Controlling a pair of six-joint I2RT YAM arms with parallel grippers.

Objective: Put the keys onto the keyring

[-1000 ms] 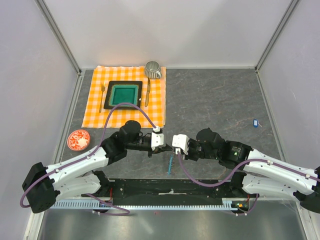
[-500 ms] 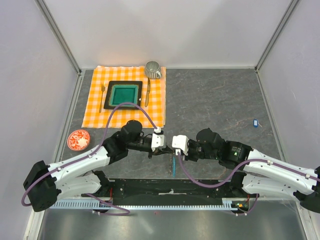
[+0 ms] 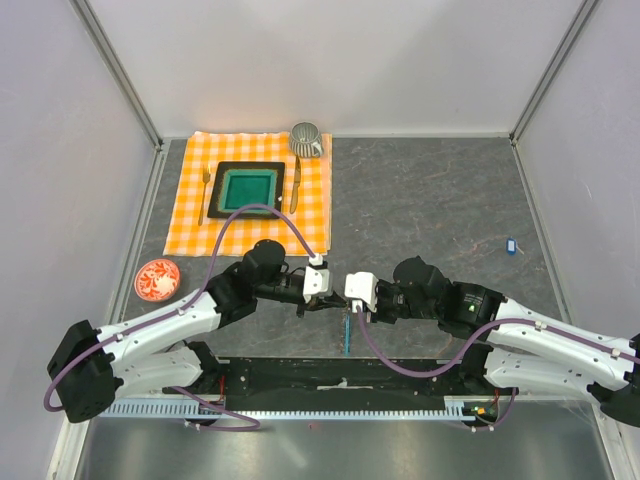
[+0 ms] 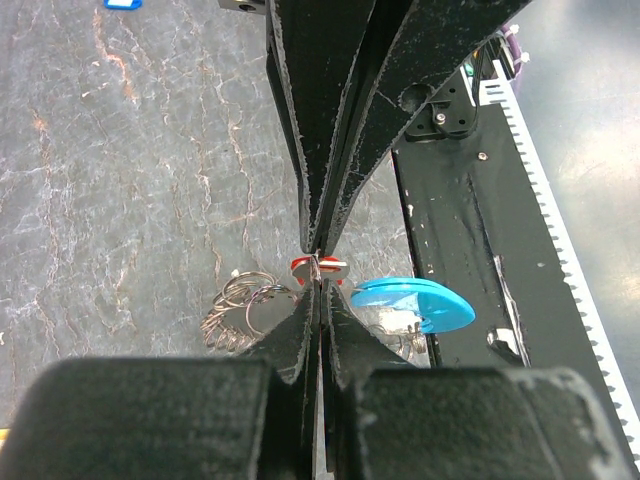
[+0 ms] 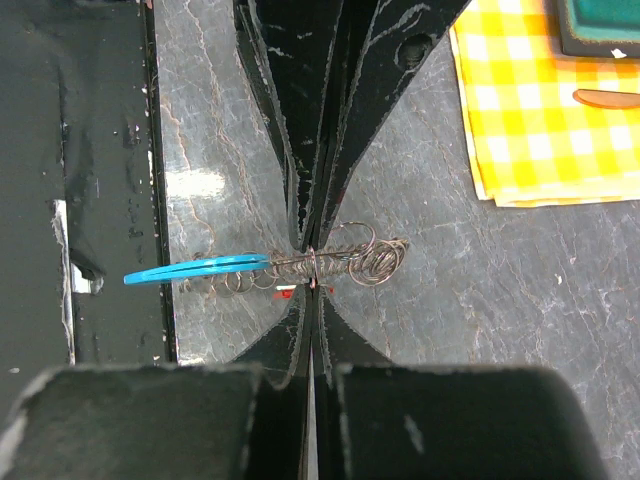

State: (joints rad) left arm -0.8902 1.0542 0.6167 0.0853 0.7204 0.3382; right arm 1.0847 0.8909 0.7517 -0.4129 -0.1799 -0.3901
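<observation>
My two grippers meet tip to tip over the near middle of the table. The left gripper (image 4: 318, 268) is shut on the red key (image 4: 305, 265), held well above the table. The right gripper (image 5: 315, 270) is shut on the thin wire of the keyring (image 5: 365, 258), whose coils stretch sideways across its tips. The keyring's light-blue strip (image 5: 195, 268) sticks out toward the black base plate; it also shows in the top view (image 3: 345, 330). The dark blue key (image 3: 511, 244) lies alone on the table far to the right.
An orange checked cloth (image 3: 190, 215) at the back left carries a green tray (image 3: 248, 188), a fork (image 3: 205, 195), a knife (image 3: 296, 185) and a cup (image 3: 306, 138). A red-patterned saucer (image 3: 157, 279) lies at the left. The black base plate (image 3: 400, 378) runs along the near edge.
The left gripper has barely moved. The light-blue strip hanging below has swung a little. Both grips are unchanged.
</observation>
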